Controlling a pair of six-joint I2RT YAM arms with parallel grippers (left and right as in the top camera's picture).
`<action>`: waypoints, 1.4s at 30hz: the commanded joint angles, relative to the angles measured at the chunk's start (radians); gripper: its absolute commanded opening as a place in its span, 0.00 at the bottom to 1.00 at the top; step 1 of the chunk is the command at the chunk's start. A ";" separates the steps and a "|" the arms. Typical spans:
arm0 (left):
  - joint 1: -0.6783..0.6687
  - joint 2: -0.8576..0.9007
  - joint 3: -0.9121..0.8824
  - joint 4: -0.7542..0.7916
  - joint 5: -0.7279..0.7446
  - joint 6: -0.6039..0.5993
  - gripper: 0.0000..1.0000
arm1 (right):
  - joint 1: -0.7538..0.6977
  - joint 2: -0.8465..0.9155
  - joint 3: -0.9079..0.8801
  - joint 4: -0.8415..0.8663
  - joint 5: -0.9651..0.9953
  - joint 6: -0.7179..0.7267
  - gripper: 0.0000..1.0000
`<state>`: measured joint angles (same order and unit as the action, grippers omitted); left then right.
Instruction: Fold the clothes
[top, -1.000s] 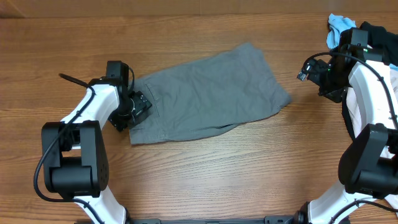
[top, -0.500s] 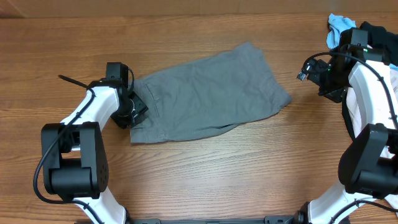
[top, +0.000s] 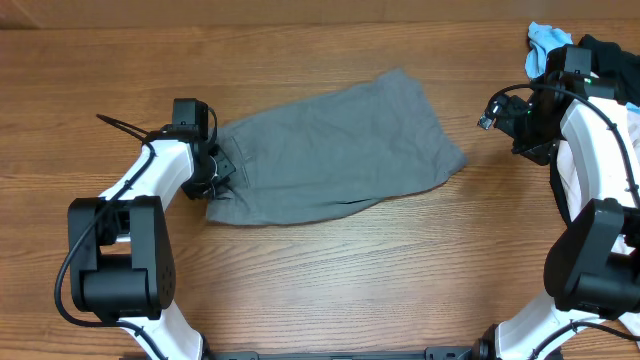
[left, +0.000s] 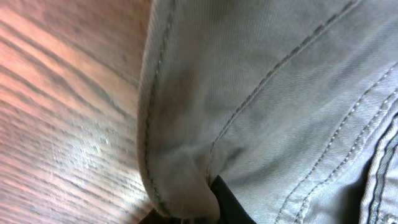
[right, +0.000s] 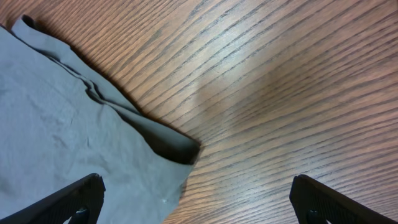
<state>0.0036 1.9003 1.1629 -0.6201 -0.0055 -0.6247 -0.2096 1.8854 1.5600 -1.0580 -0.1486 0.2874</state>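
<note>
The gray shorts (top: 335, 150) lie spread flat across the middle of the wooden table, waistband end to the left. My left gripper (top: 212, 180) sits at their lower left corner, shut on the shorts. In the left wrist view the stitched hem (left: 267, 93) bunches into the jaws (left: 205, 208), and one black finger (left: 229, 206) shows under the fold. My right gripper (top: 520, 125) hovers open over bare wood just right of the shorts. Its two fingertips (right: 81, 196) stand far apart, and the shorts' leg corner (right: 62, 124) lies beside the left one.
A small light-blue cloth (top: 548, 40) and a dark garment (top: 605, 50) lie at the back right corner. A pale pinkish garment (top: 562, 180) lies under the right arm. Bare wood (top: 330, 280) runs along the front.
My left gripper has shut on the shorts' lower left corner, and that corner has drawn slightly in. The right arm has not moved.
</note>
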 joint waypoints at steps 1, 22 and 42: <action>0.005 0.011 -0.017 0.061 -0.107 0.025 0.09 | -0.003 0.002 0.021 0.005 0.010 -0.004 1.00; 0.005 0.010 0.140 0.292 -0.256 0.394 0.20 | -0.003 0.002 0.021 0.016 0.014 -0.004 1.00; 0.088 0.011 0.199 -0.050 -0.038 0.392 0.94 | -0.003 0.002 0.021 0.016 0.014 -0.003 1.00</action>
<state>0.0746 1.9015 1.3739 -0.6632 -0.0971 -0.2356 -0.2096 1.8854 1.5600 -1.0473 -0.1490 0.2874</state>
